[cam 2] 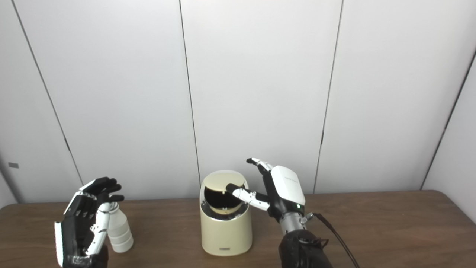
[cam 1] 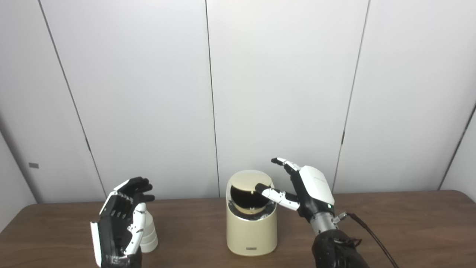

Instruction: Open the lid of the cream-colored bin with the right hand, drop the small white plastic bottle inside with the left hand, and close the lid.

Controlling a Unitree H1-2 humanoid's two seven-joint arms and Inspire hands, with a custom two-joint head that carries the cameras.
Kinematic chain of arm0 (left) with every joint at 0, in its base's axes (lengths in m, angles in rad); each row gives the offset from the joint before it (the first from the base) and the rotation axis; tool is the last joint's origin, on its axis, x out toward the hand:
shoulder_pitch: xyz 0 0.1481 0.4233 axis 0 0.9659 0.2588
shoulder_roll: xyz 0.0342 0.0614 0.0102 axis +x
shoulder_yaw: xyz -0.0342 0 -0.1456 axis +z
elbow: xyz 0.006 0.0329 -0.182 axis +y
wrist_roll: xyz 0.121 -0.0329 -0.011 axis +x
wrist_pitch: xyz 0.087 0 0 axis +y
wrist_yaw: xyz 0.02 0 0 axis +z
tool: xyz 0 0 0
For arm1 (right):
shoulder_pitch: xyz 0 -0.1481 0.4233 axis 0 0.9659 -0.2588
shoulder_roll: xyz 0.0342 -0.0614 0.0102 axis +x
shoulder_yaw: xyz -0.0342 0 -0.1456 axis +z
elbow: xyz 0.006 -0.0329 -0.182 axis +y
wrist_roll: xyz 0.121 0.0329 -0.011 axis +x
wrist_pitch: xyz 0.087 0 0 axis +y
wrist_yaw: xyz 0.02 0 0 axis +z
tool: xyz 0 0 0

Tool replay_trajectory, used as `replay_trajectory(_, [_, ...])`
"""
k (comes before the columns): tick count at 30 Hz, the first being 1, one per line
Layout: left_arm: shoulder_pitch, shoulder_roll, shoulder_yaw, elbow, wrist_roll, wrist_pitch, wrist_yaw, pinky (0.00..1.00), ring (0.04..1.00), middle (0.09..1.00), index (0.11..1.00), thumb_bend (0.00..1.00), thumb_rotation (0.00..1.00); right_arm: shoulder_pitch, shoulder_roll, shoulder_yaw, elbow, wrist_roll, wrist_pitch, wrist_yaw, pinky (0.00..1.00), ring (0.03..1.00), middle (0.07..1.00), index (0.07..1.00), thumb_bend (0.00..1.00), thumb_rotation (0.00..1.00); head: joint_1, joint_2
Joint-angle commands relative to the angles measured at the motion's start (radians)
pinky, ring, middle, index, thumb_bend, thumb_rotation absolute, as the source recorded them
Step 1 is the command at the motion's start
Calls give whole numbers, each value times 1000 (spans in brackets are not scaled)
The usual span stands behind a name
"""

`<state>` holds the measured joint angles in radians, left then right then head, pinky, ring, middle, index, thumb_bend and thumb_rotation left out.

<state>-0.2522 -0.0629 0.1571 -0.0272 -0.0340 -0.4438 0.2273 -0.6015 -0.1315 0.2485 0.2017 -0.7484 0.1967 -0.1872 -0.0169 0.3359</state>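
Note:
The cream-colored bin stands upright mid-table. Its round lid is partly raised, so a dark opening shows in the top. My right hand hovers just right of the bin, open, fingers spread upward, and its thumb reaches into the opening and rests on the lid. The small white plastic bottle stands upright on the table at the left. My left hand is partly closed right beside it, palm toward it, fingers raised. Its thumb overlaps the bottle, and I cannot tell whether they touch.
The brown table runs the full width, with white wall panels close behind it. A dark cable trails from my right wrist toward the bottom edge.

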Motion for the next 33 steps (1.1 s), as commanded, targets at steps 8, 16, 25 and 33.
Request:
replay_trajectory(8, [-38,9,-3,1,11,-23,-10,553,651,667,652,335,296,-18,-16,-11,-55,2,-32,-27,613,818,838,816,895,1000,-1,-5])
replay_trajectory(16, [-40,16,2,8,-5,-25,-18,556,651,666,651,325,284,36,6,-51,-109,-50,-81,-239,993,999,1000,999,571,894,-8,-14])
replay_trajectory(25, [-35,30,8,13,5,-25,-16,549,645,662,653,331,299,138,12,-153,-185,23,-309,-495,672,859,878,853,193,682,-8,-17])
replay_trajectory(33, [-13,39,19,-4,42,-24,-3,539,645,663,648,337,331,280,15,-230,-160,147,-570,-564,493,616,655,637,287,190,16,-15])
